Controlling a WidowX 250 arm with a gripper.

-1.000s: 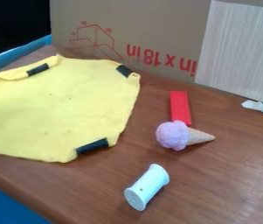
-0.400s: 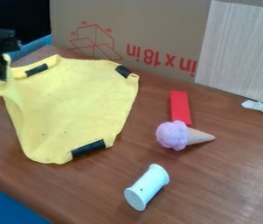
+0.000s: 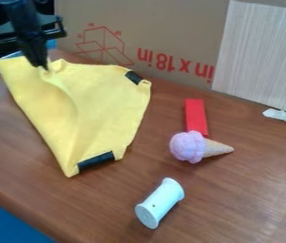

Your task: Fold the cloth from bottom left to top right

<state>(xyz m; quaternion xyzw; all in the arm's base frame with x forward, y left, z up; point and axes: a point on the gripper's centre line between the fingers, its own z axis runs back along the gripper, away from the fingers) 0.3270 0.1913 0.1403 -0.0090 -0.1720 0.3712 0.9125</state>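
- Cloth (image 3: 110, 102) is lying at left, its fold hiding some surface.
- Gripper (image 3: 43, 67) is pinching it, upper left, dark fingertips blurring.
- Top edge is cutting off the arm (image 3: 22, 16).

This looks most like a robotics lab or a workroom; which of the two cannot be told for sure. A black robot arm (image 3: 23, 16) reaches in over the upper left corner of a brown wood-grain surface (image 3: 234, 204). Along its far edge stands plain cardboard (image 3: 176, 23) with upside-down red print, a pale streaked panel (image 3: 265, 47) beside it, like a makeshift screen. A toy ice cream cone (image 3: 188, 146) and a white spool (image 3: 159, 203) suggest test props rather than household use.
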